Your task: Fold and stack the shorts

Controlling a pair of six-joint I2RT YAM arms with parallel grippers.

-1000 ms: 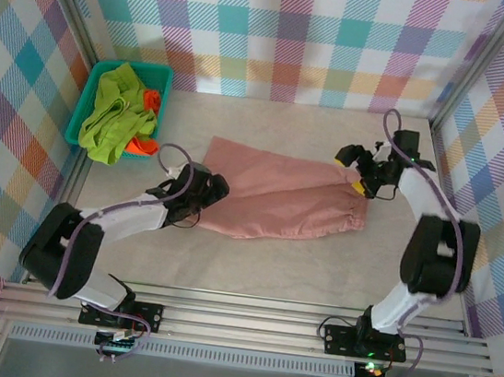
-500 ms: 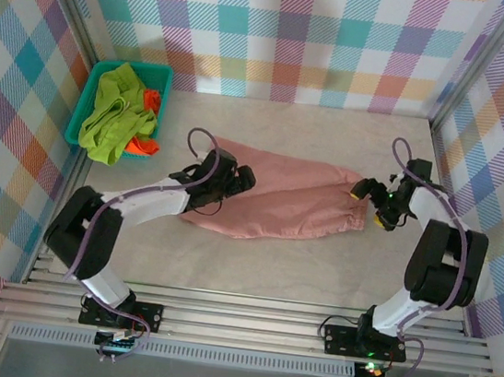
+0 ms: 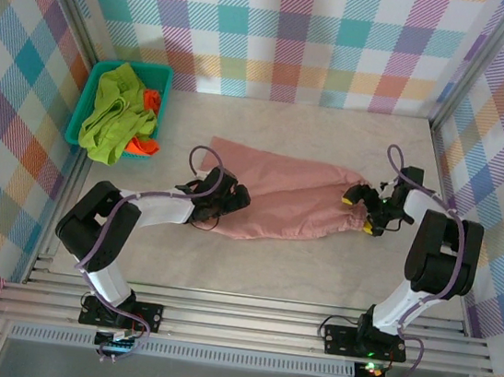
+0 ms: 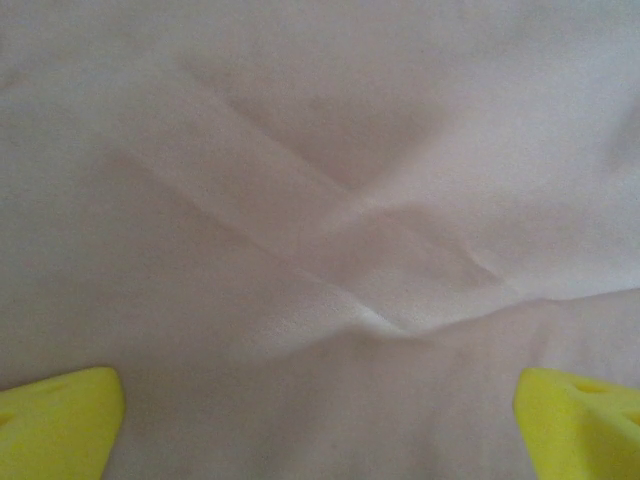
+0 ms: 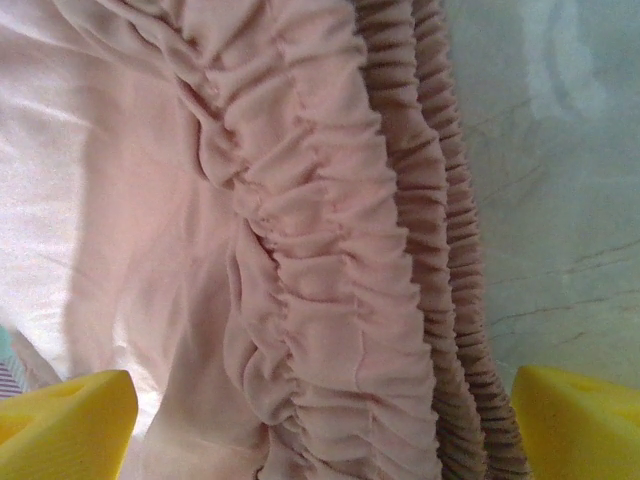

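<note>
Lying spread across the middle of the table (image 3: pixel 270 265), the dusty pink shorts (image 3: pixel 296 204) have their gathered elastic waistband at the right end. The left gripper (image 3: pixel 235 196) is low over the cloth's left end with jaws wide apart and nothing between them, and the right gripper (image 3: pixel 359 214) stands wide with the waistband between its yellow fingertips (image 5: pixel 65 420), not clamped. The lime green shorts (image 3: pixel 118 115) and bright orange shorts (image 3: pixel 152 101) sit bunched in the teal basket (image 3: pixel 96 70) at the far left.
</note>
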